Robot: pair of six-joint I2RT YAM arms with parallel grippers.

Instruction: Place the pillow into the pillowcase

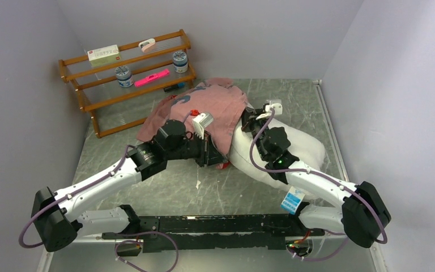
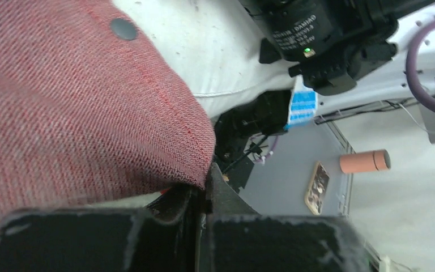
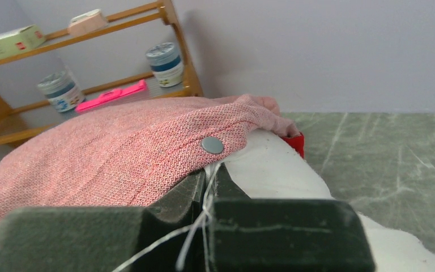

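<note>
Pillow (image 1: 301,148) lying on table (image 1: 164,190), left end covered by pillowcase (image 1: 212,102), right end bare | left gripper (image 2: 205,190): jaws closed, pinching pillowcase hem | right gripper (image 3: 207,190): jaws closed on the hem, beside a snap button (image 3: 212,145)

- A grey-green marbled bench (image 1: 294,96) is filling the floor of the enclosure, with pale veins running across it.
- Plain pale grey walls are closing it in: the left wall (image 1: 17,102), the far wall (image 1: 232,34) and the right wall (image 1: 396,85).
- A wooden rack (image 1: 63,69) is standing at the far left, angled against the corner.
- On its shelves a white box (image 1: 103,54), two lidded jars (image 1: 123,76) and a pink plastic case are resting.
- Soft, even light is falling across the bench.
</note>
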